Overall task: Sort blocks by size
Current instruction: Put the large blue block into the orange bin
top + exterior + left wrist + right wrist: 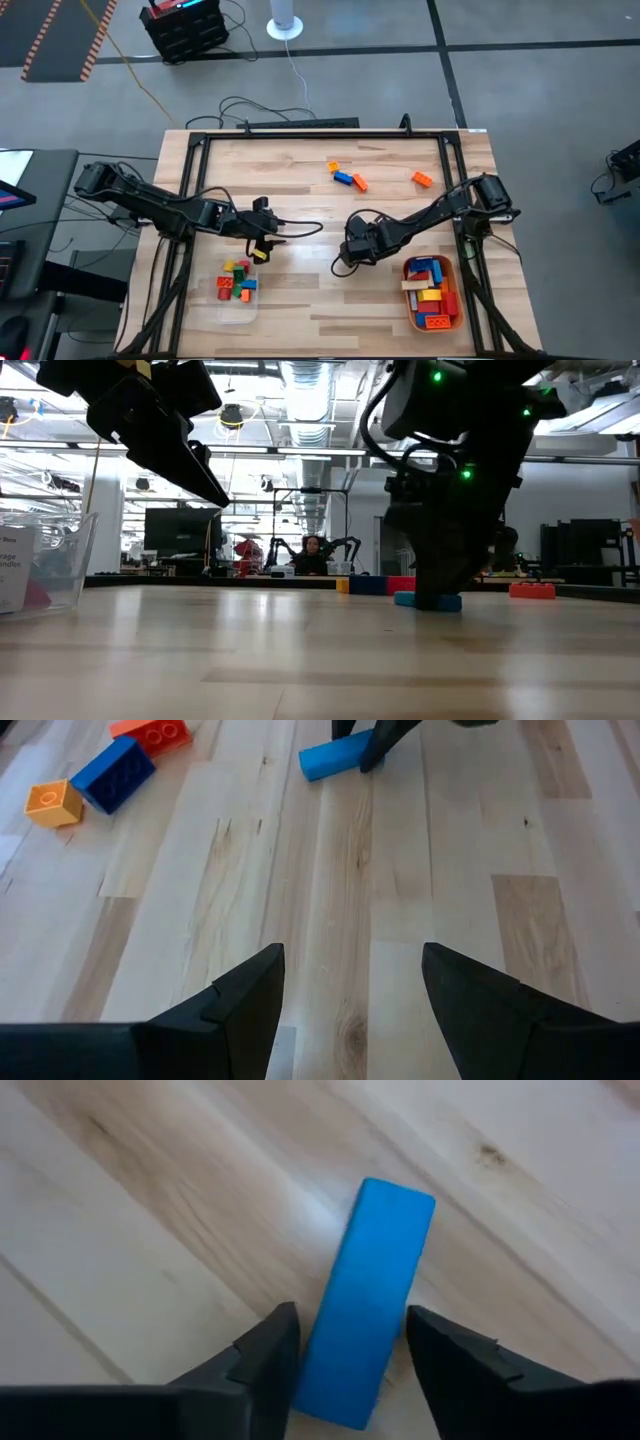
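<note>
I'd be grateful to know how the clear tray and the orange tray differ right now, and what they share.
The clear tray lies by the table's near edge on the left arm's side; the orange tray lies by the same edge on the right arm's side. The clear tray holds short, cube-like blocks; the orange tray holds long bars. Both hold mixed colours.

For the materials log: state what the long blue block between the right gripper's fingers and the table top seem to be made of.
Long blue block: likely plastic, semi-matte; uniform saturated colour, crisp moulded edges, smooth face.
Table top: apparently light wood with a sealed finish; visible grain, a knot, plank seams and a soft sheen.
</note>
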`<state>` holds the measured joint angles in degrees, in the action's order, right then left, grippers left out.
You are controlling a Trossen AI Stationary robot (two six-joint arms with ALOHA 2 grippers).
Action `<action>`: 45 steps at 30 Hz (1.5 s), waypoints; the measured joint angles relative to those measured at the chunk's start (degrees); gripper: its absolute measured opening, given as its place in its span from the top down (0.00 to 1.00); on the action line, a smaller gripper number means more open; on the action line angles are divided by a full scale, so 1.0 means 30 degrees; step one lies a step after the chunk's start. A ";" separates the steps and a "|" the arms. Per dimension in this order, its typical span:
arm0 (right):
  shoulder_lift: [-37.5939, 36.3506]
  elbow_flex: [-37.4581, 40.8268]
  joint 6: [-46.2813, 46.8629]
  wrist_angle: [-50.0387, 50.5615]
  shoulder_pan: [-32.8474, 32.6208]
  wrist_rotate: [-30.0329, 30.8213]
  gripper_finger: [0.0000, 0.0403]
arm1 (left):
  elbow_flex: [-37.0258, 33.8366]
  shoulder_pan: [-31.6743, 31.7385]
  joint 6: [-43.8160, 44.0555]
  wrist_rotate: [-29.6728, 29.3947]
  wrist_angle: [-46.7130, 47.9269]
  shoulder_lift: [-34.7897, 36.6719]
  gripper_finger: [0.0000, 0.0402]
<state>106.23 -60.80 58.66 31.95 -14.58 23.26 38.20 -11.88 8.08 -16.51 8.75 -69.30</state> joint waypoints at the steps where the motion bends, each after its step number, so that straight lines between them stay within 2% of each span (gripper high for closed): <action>1: 0.0113 -0.0013 -0.0118 -0.0001 0.0040 -0.0179 0.51 | 0.0000 0.0000 0.0000 0.0005 0.0012 0.0000 0.43; 8: 0.0122 -0.0074 -0.1452 0.0187 0.0156 -0.0695 0.67 | 0.0015 0.0000 0.0007 -0.0043 0.0506 -0.0007 0.43; 17: -0.3926 0.0000 -0.3177 0.2397 -0.0510 -0.1092 0.66 | 0.0015 0.0000 -0.0226 -0.0098 0.0439 -0.0007 0.43; 19: -0.5225 0.0000 -0.4112 0.3049 -0.1133 -0.2115 0.65 | 0.0015 0.0000 -0.0234 -0.0095 0.0536 -0.0007 0.43; 23: -0.7503 -0.0029 -0.5124 0.5121 -0.3033 -0.6165 0.66 | 0.0015 0.0000 -0.0234 -0.0102 0.0685 -0.0007 0.43; 26: -0.8921 -0.0029 -0.3613 0.7477 -0.4888 -0.7102 0.66 | 0.0015 0.0000 -0.0237 -0.0102 0.0583 -0.0007 0.43; 29: -0.9939 -0.0029 -0.0317 0.9921 -0.6849 -0.7149 0.66 | 0.0015 0.0000 -0.0117 -0.0105 0.0322 -0.0007 0.43; 35: -0.9891 -0.0022 0.6488 1.3345 -1.0016 -0.6471 0.64 | 0.0015 0.0000 -0.0078 -0.0110 0.0260 -0.0007 0.43; 40: -0.9256 -0.0007 0.8974 1.4196 -1.0790 -0.6549 0.59 | 0.0015 0.0000 -0.0088 -0.0114 0.0270 -0.0007 0.43; 45: -0.9629 -0.0032 0.9016 1.4174 -1.0175 -0.8722 0.54 | 0.0015 0.0000 -0.0095 -0.0117 0.0277 -0.0007 0.43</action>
<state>77.34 -60.89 85.71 74.47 -45.11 -2.90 38.24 -11.88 7.79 -16.86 9.58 -69.32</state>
